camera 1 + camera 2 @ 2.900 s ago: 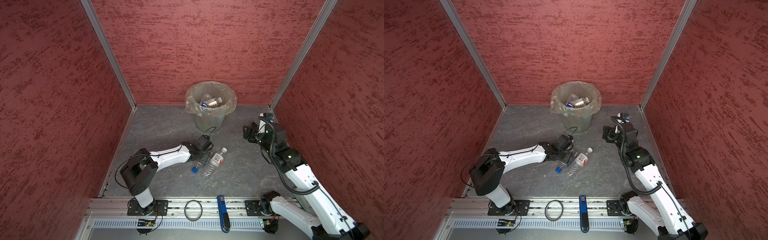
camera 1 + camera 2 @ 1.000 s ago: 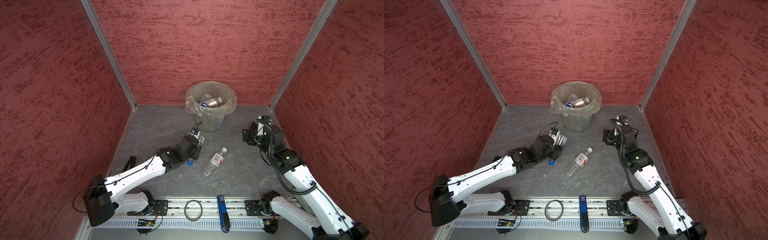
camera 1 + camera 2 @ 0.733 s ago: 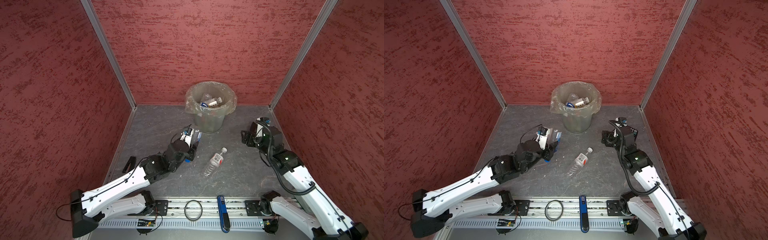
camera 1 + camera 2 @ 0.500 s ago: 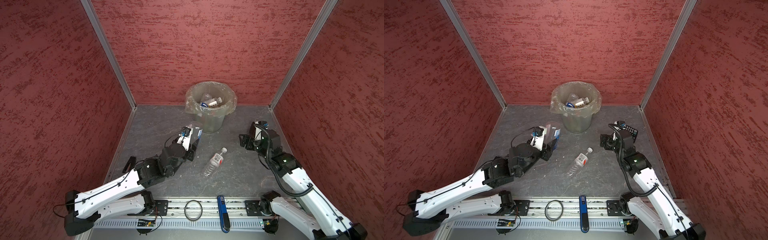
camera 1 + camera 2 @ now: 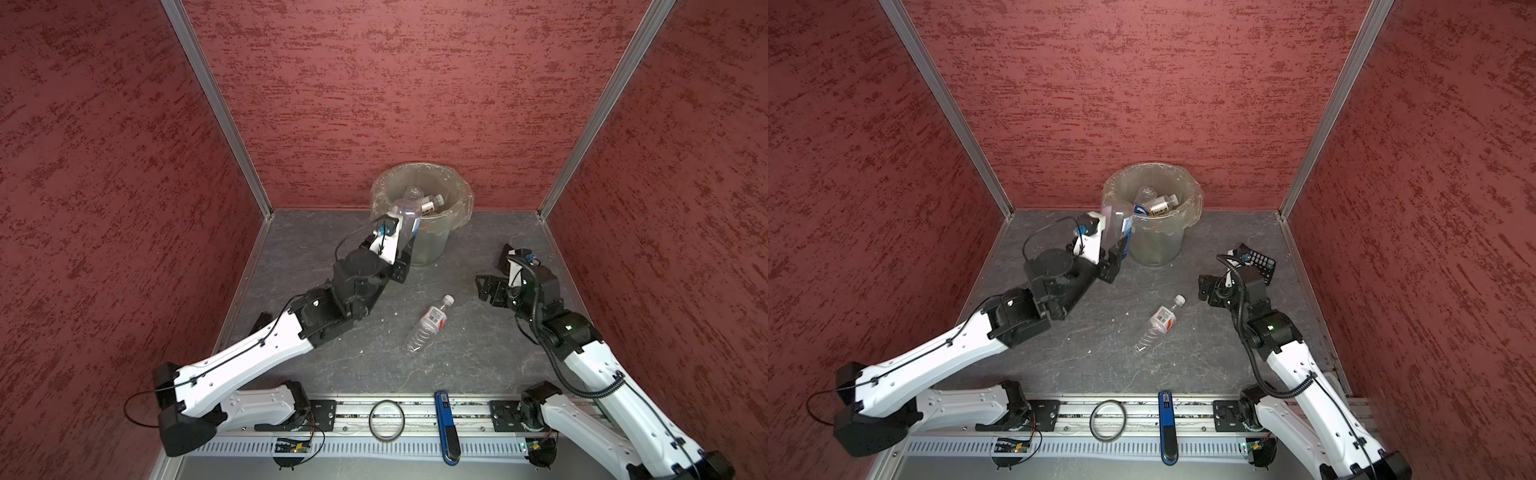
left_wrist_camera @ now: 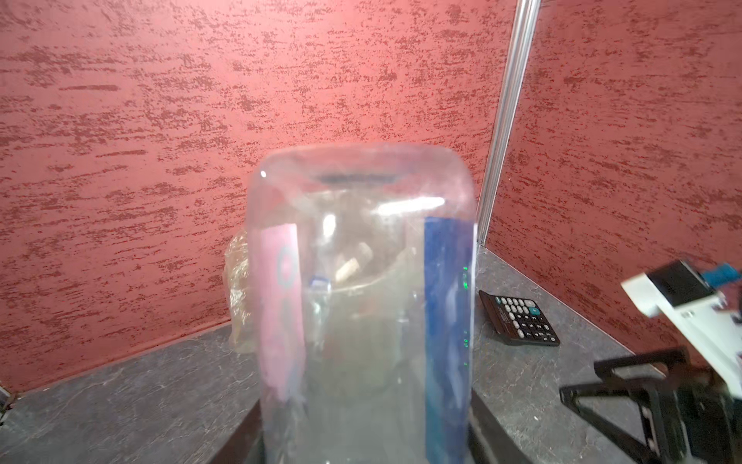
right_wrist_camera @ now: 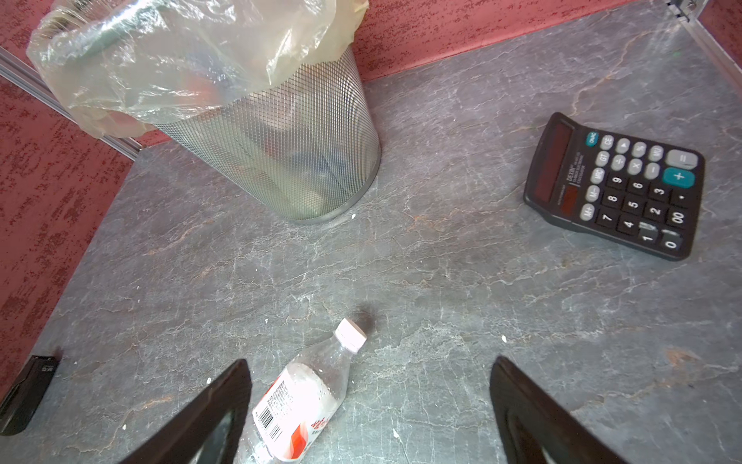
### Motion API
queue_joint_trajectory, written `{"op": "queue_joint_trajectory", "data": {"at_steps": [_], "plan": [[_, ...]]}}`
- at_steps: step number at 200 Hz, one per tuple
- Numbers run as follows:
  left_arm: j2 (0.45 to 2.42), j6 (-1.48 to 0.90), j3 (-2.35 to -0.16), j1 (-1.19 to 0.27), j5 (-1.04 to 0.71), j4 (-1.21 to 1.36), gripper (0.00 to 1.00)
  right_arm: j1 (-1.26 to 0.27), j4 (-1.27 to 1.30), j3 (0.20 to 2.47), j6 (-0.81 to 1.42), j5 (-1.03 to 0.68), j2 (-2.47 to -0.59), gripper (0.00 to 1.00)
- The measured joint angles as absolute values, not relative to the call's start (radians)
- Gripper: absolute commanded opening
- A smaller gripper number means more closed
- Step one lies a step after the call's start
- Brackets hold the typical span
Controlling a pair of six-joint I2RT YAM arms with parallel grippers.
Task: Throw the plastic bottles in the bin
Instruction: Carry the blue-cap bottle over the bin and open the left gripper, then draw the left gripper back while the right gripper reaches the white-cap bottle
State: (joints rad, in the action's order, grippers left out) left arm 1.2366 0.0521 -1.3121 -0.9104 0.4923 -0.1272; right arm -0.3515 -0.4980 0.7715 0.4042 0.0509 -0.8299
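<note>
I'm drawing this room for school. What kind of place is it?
Probably a robot test booth, not a home: red walls with metal corner posts box in a grey floor, and the left arm and right arm stand on a rail.

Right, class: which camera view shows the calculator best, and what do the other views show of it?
The right wrist view: the whole calculator lies unobstructed, its keys readable. The left wrist view shows the calculator whole but smaller and less sharp. In both top views the right arm hides much of the calculator.
</note>
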Motion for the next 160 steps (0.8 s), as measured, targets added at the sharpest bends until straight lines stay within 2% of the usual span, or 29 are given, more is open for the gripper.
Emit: {"op": "queue_joint_trajectory", "data": {"at_steps": [10,22,46,69,84,93,106,130,160], "plan": [[1.322,0.052,-1.419,-0.848,0.438,-0.117,0.56,-0.352,-0.498,0.772,0.405,0.048,-0.83,0.93],[1.459,0.041,-1.587,-0.77,0.352,-0.112,0.63,-0.352,-0.498,0.772,0.405,0.046,-0.829,0.93],[1.813,0.0,-2.095,-0.653,0.185,-0.205,1.0,-0.352,-0.5,0.778,0.407,0.044,-0.824,0.93],[2.164,-0.022,-2.632,-0.603,0.124,-0.382,1.0,-0.352,-0.505,0.792,0.407,0.045,-0.812,0.93],[2.291,-0.028,-2.805,-0.593,0.111,-0.499,1.0,-0.352,-0.507,0.796,0.407,0.045,-0.797,0.93],[2.305,-0.029,-2.806,-0.593,0.112,-0.551,1.0,-0.352,-0.51,0.796,0.407,0.045,-0.786,0.93],[2.261,-0.027,-2.69,-0.596,0.113,-0.567,1.0,-0.352,-0.513,0.796,0.407,0.045,-0.775,0.93],[2.036,-0.01,-2.271,-0.618,0.113,-0.47,1.0,-0.352,-0.513,0.796,0.411,0.041,-0.779,0.93],[1.839,0.006,-2.086,-0.656,0.115,-0.382,1.0,-0.352,-0.513,0.796,0.437,0.019,-0.808,0.96]]}}
